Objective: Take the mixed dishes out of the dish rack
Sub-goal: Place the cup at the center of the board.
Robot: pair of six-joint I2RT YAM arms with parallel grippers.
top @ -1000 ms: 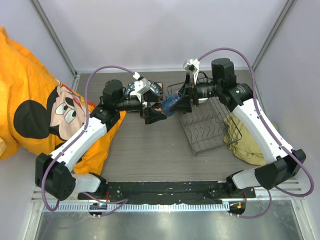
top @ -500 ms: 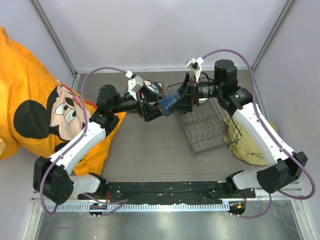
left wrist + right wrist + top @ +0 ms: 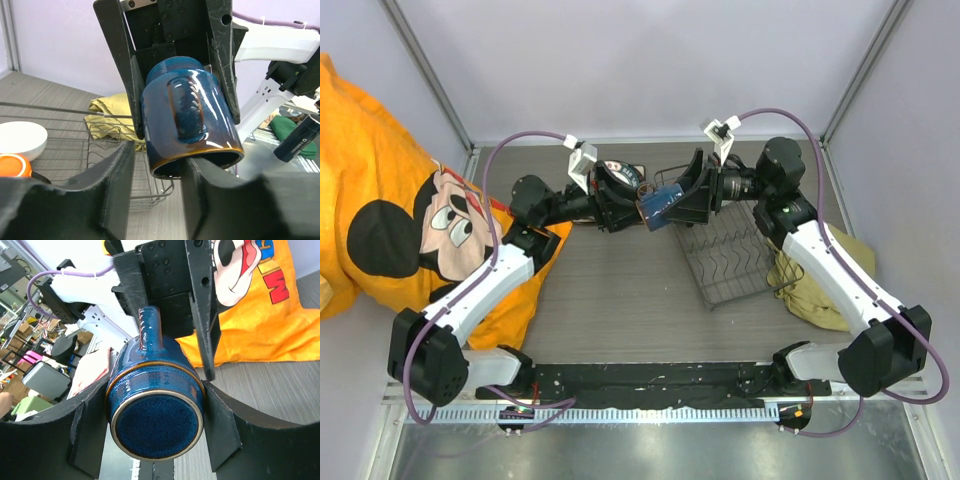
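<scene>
The small dark-blue cup (image 3: 658, 205) hangs on its side above the table, between the two arms. My right gripper (image 3: 672, 200) is shut on its base end (image 3: 155, 415), a finger pressed on each flank. My left gripper (image 3: 634, 208) meets the cup's mouth (image 3: 187, 120). One finger sits in front of the opening and the other stands outside the wall with a gap, so the jaws are open around the rim. The dish rack (image 3: 730, 260) lies under the right wrist, its prongs bare. A white bowl (image 3: 22, 140) and an orange mug (image 3: 15, 165) show at the left wrist view's left edge.
An olive cloth (image 3: 810, 285) lies bunched against the rack's right side. A large orange cartoon-mouse cloth (image 3: 390, 220) covers the left side of the table and runs under the left arm. Grey walls close in the back and both sides.
My left gripper has risen and tilted at the cup's mouth and its jaws have narrowed. The right gripper has carried the cup slightly up and stays shut on it.
</scene>
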